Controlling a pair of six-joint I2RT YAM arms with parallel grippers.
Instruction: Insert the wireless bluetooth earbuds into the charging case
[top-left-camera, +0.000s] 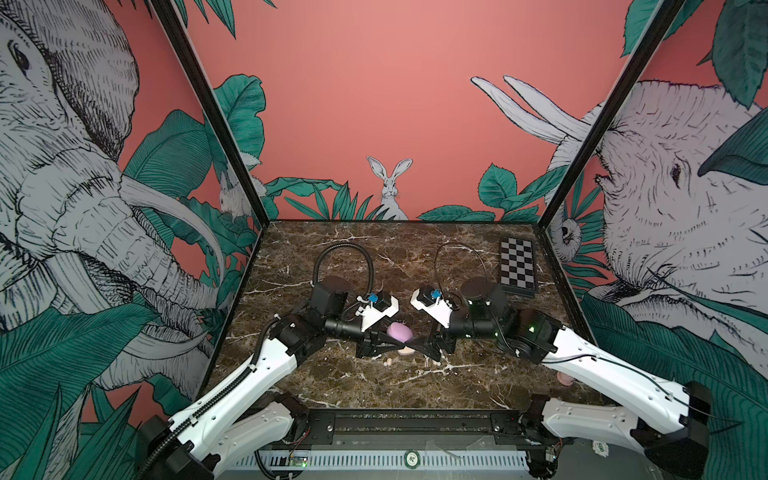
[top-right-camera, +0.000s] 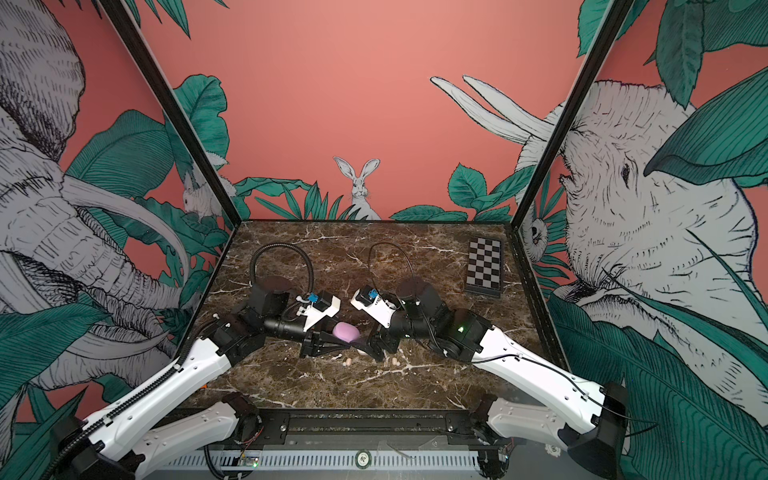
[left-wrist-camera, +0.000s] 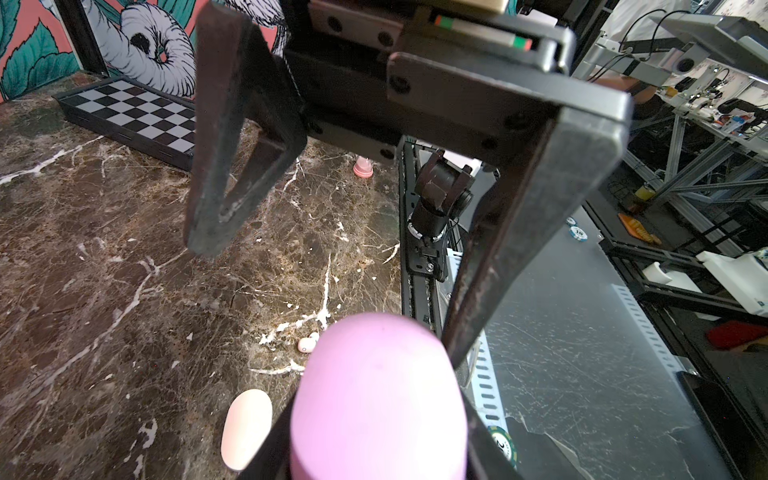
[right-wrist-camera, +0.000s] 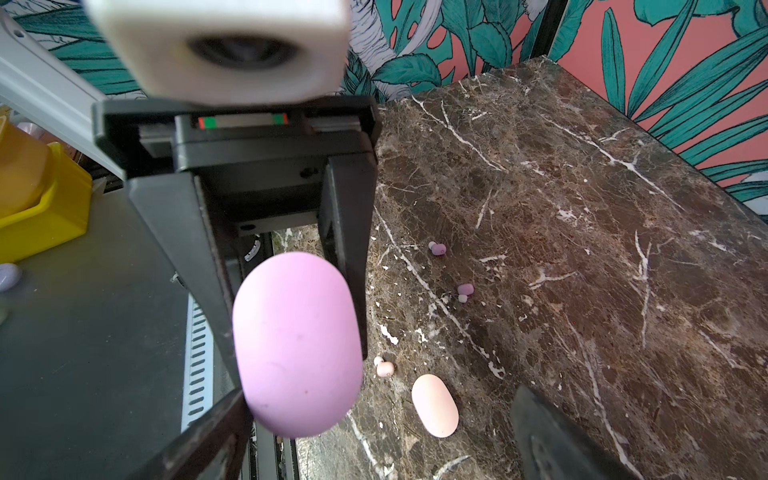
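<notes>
Lilac case (right-wrist-camera: 297, 345) hiding left claw (right-wrist-camera: 291, 266) tips, peach case (top-left-camera: 405, 351) half-covered

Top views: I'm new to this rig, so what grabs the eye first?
The lilac case, clamped in the left gripper above the table, stands out. The open right gripper faces it, and a peach case and loose earbuds lie on the table nearby.
</notes>
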